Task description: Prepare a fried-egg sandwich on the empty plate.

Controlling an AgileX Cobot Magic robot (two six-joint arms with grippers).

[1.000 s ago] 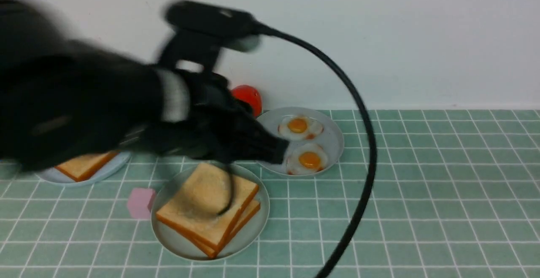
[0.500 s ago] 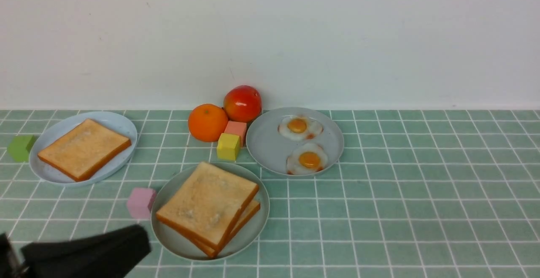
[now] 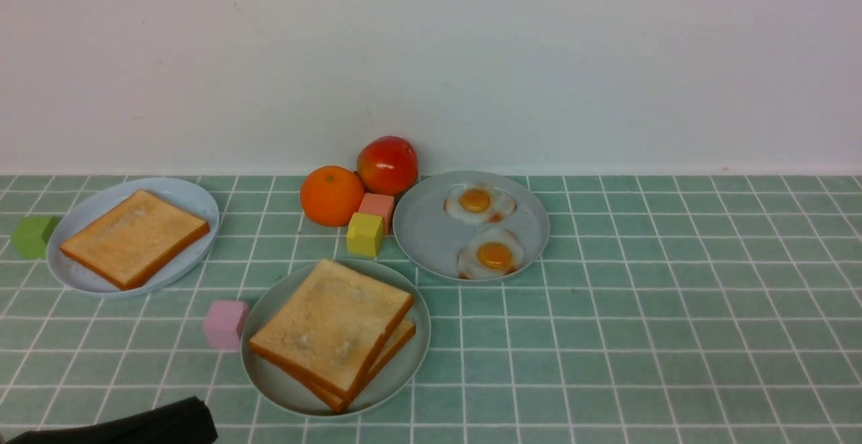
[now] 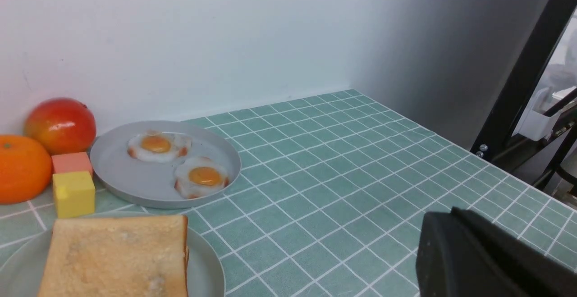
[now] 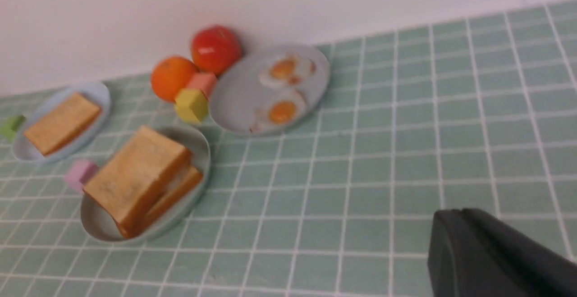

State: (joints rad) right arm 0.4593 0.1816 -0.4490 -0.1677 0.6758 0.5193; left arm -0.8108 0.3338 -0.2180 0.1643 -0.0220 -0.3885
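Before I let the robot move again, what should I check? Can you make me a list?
1. Two golden-brown square toast slices stacked on the round grey-green plate: ok.
2. Slices lined up neatly: not ok, the lower one sticks out.
3. White fried egg with orange yolk between them: cannot tell, the top slice hides that spot.
4. Left gripper shut: ok.
5. Pink cube-shaped block not touching that plate: cannot tell, they look very close.

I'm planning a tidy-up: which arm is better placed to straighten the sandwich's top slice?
Probably the left arm: it shows near the plate, and its wrist view has the top slice close up. The right arm views it from farther off.
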